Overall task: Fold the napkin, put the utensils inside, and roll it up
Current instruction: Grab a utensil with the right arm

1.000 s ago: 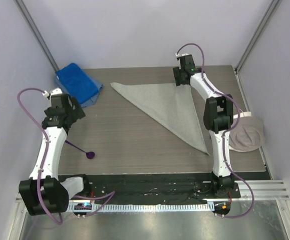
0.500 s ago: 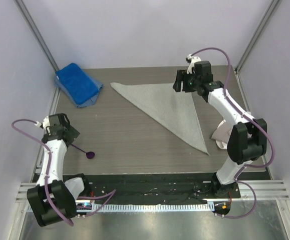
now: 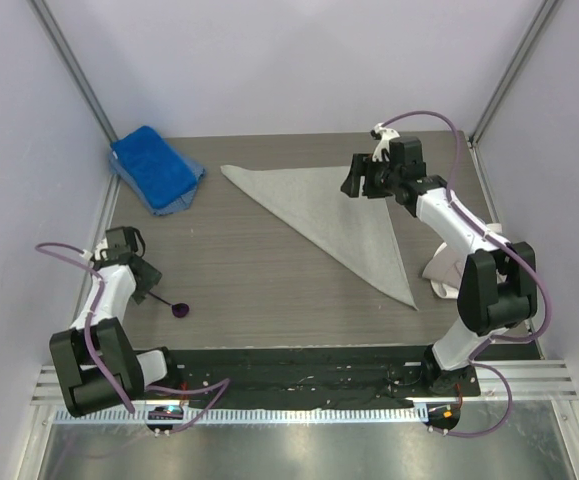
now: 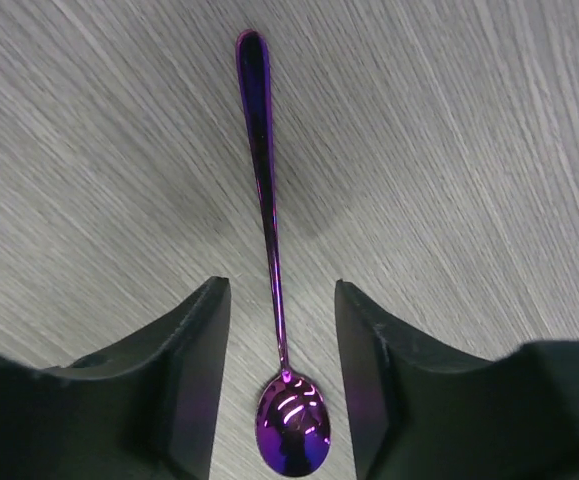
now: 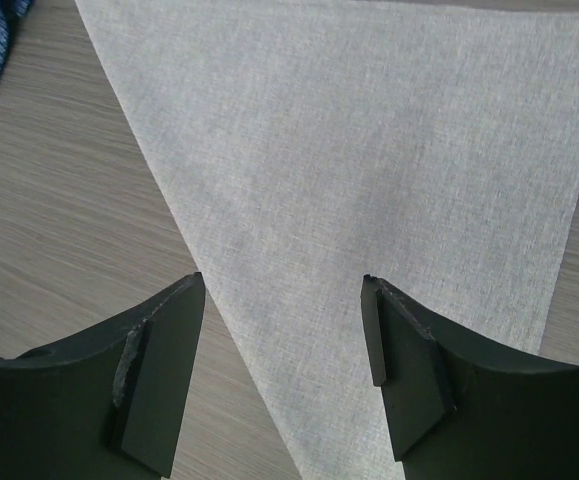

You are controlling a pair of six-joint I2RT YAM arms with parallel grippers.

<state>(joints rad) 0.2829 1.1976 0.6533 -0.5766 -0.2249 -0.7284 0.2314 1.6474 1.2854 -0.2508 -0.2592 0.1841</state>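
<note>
The light grey cloth napkin (image 3: 329, 215) lies folded into a triangle on the far middle of the wood-grain worktop (image 3: 249, 270), flat and free of both arms. In the last second the right arm (image 3: 449, 215) has drawn back from the napkin's far right corner. Its jaws now hang released above the cloth, holding nothing.

Meanwhile the left arm (image 3: 104, 300) has swung down to the near left. Its jaws now stand apart on either side of the slim dark purple spoon (image 4: 269, 220), whose handle runs between them. They have not clenched on it.

The fold looks finished. The work seems to be turning to lifting the spoon (image 3: 169, 302), which lies well apart from the napkin, and carrying it onto the cloth.
</note>
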